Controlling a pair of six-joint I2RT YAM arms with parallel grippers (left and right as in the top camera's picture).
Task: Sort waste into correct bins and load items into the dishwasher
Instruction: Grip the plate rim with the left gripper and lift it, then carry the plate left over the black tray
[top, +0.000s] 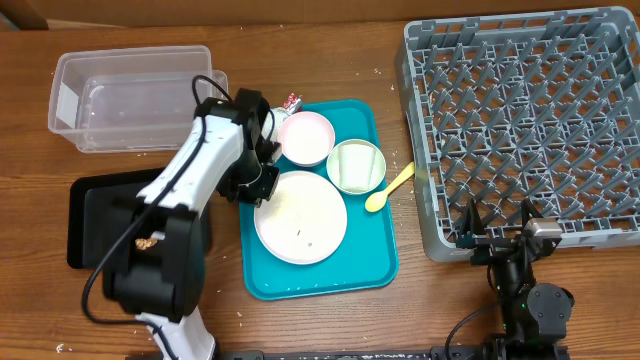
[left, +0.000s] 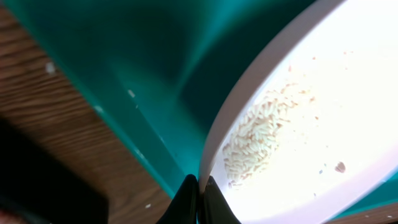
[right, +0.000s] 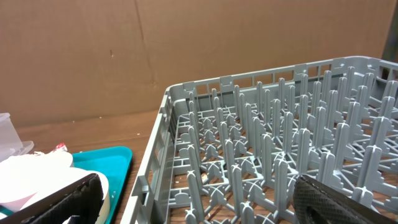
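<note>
1. the dish rack (top: 530, 120), at 3 o'clock from the teal tray (top: 375, 265), holds no dishes; by my reading, loading is not yet begun.
2. all the dishes in view sit on the teal tray, save the white plate (top: 300, 215), held above it at 6 o'clock: the pink plate (top: 305, 137) at 11 o'clock, the green cup (top: 355, 165) at 1 o'clock; the yellow spoon (top: 388, 190) lies at 3 o'clock, across the tray's rim.
3. waste is left: rice (left: 255, 140) lies on the white plate; a wrapper (top: 293, 100) sits at 12 o'clock, just off the tray.
4. the black tray (top: 85, 215), at 9 o'clock, seems to hold one brown bit (top: 148, 242); i make out nothing in the clear tub (top: 130, 95) at 10 o'clock.
5. the left gripper (left: 199, 196) is clenched on the white plate's rim at its 10 o'clock edge, as far as the wrist view shows; likely to tip the rice out.
6. the right gripper (top: 497, 225) hangs released, jaws wide, holding nothing, at the rack's 6 o'clock edge.
</note>
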